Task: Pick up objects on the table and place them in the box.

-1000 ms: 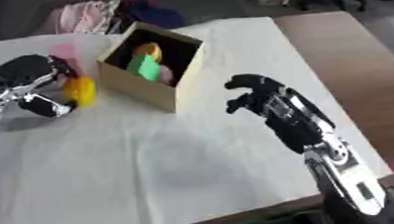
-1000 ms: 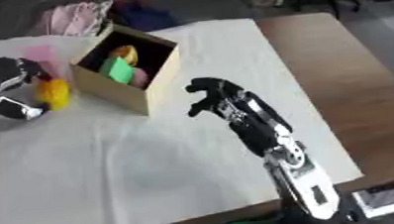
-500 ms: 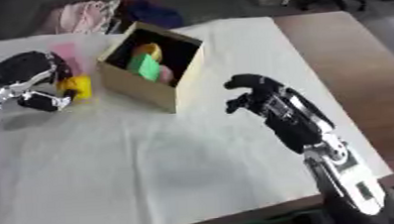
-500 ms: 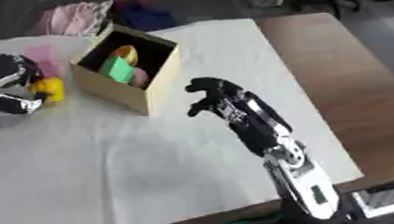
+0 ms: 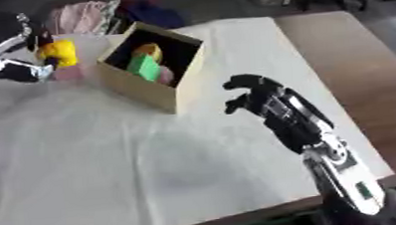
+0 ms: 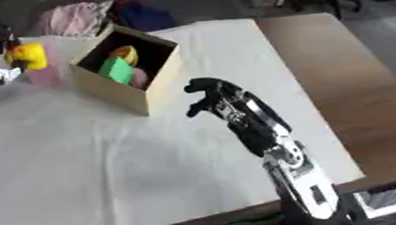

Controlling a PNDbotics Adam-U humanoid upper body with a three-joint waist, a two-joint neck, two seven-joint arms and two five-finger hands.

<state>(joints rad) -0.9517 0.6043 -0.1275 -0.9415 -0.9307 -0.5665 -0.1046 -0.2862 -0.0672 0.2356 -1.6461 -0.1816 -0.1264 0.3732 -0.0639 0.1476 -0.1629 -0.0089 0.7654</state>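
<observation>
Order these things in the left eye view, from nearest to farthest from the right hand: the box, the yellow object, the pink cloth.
From the right hand:
1. The box, just to its left.
2. The yellow object, held by the left hand, left of the box.
3. The pink cloth, beyond the far edge of the table.

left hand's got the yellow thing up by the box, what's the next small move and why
Probably carry it rightward until it is over the box's opening, then let go. The left hand holds the yellow object lifted beside the box, left of its wall, not yet above it. The right hand hovers idle.
</observation>
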